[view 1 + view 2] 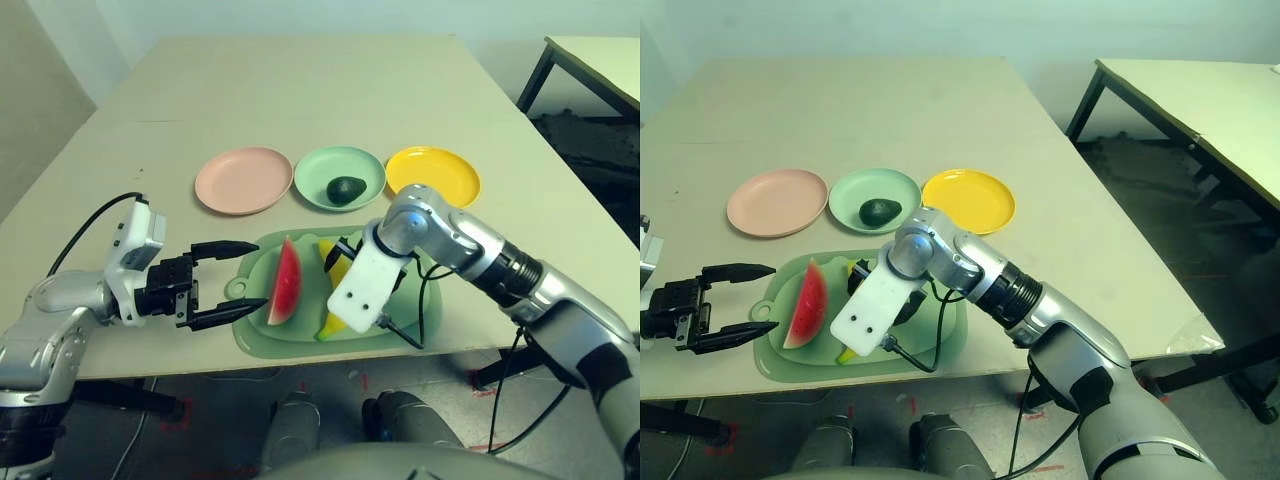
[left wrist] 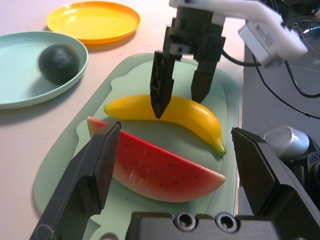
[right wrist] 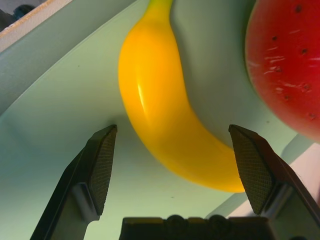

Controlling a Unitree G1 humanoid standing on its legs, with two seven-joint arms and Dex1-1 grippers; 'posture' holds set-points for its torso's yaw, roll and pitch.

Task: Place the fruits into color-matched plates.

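Note:
On the green mat [image 1: 400,325] a red watermelon wedge [image 1: 287,281] stands on its rind beside a yellow banana [image 3: 160,110]. My right gripper [image 2: 178,108] is open and points down over the banana, one finger on each side of it. Just off the mat's left edge, my left gripper [image 1: 260,274] is open and faces the watermelon [image 2: 160,167] without touching it. The dark green avocado [image 1: 346,190] lies in the mint green plate [image 1: 315,165]. The pink plate [image 1: 244,180] to its left and the yellow plate [image 1: 432,175] to its right hold nothing.
The mat sits close to the table's front edge [image 1: 300,362]. A black cable [image 1: 420,310] hangs from my right wrist across the mat's right side. A second table [image 1: 590,60] stands at the far right. Bare tabletop [image 1: 300,90] lies behind the plates.

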